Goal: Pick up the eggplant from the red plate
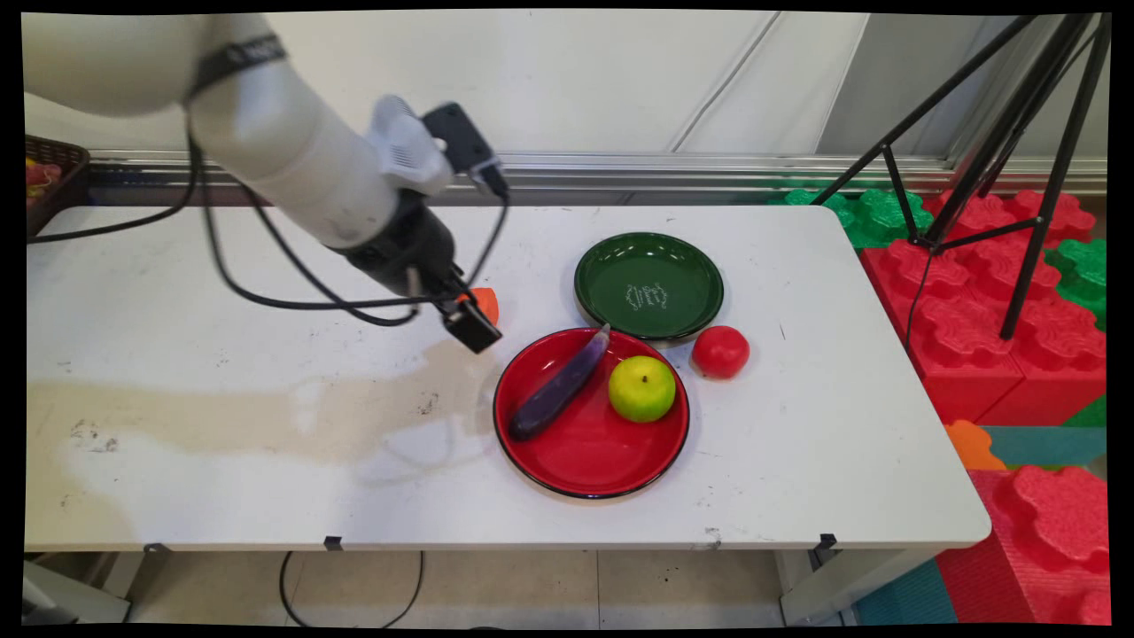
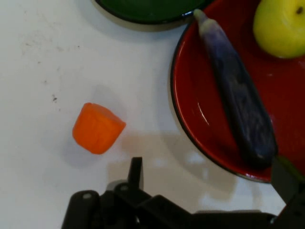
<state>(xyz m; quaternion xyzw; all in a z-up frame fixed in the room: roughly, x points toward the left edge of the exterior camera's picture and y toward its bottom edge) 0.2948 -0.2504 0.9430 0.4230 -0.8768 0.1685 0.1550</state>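
My gripper (image 1: pixel 471 324) hangs well above the table, just left of the red plate (image 1: pixel 567 461), and it is open with nothing held. In the hand view the gripper (image 2: pixel 209 177) spans bare table and the red plate's rim (image 2: pixel 177 114). An orange carrot chunk (image 2: pixel 97 128) lies on the table beside the left fingertip (image 2: pixel 136 168); in the main view the hand partly hides the carrot chunk (image 1: pixel 487 303). On the red plate lie a purple eggplant (image 1: pixel 558 387) and a yellow-green apple (image 1: pixel 641 388). The eggplant (image 2: pixel 236 93) and apple (image 2: pixel 281 26) also show in the hand view.
An empty green plate (image 1: pixel 648 285) sits behind the red one, and a red tomato (image 1: pixel 719 351) rests on the table to its right. A brown basket (image 1: pixel 49 177) stands at the far left. A black tripod (image 1: pixel 1001 159) and foam blocks (image 1: pixel 992 310) lie off the right edge.
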